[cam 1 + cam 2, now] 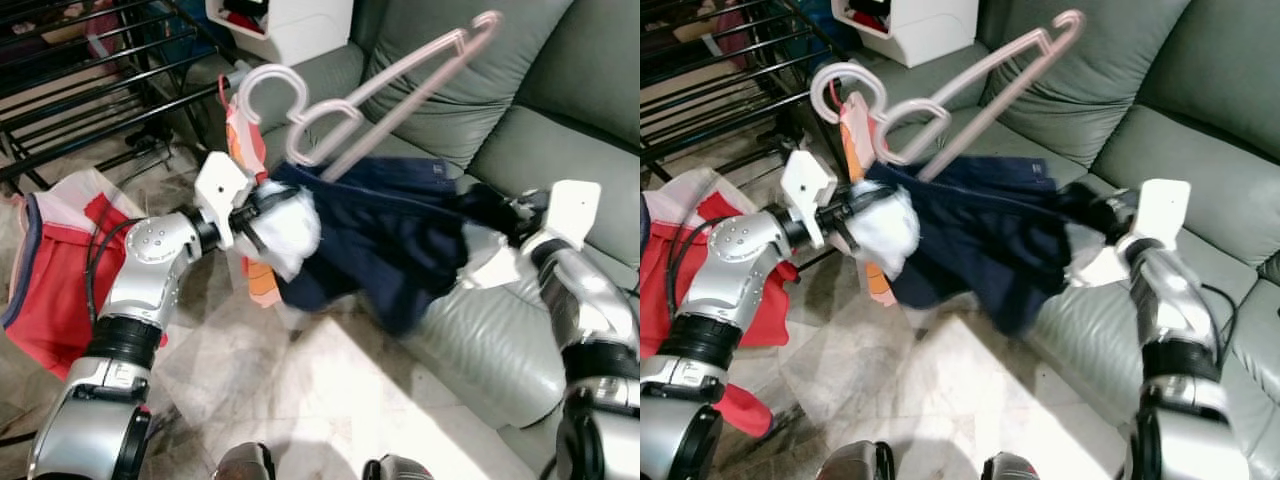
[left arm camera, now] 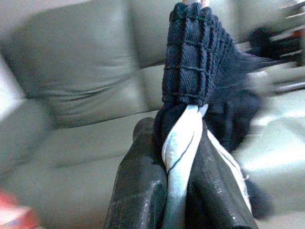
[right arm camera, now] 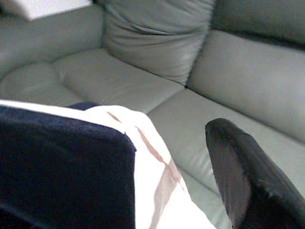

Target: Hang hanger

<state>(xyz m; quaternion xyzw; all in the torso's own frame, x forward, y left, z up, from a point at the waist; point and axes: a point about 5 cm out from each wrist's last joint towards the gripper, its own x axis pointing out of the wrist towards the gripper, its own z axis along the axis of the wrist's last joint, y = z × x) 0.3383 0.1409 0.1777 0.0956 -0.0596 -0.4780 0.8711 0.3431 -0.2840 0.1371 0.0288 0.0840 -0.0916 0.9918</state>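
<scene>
Grey-green sofa [image 1: 520, 110]: behind and under my arms. Black drying rack [image 1: 80, 90]: far left. Navy garment [image 1: 390, 240]: stretched in the air between my grippers, above the sofa's front edge. Pink hanger [image 1: 370, 95]: tilted, sticking up out of the garment. My left gripper [image 2: 178, 157]: fingers clamped on the garment's white lining. My right gripper [image 1: 490, 215]: at the garment's other end; grip hidden, cannot tell.

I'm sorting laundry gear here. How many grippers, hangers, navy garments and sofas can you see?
Grippers: 2, left gripper and right gripper
Pink hangers: 1
Navy garment: 1
Grey sofa: 1
Total: 5
</scene>
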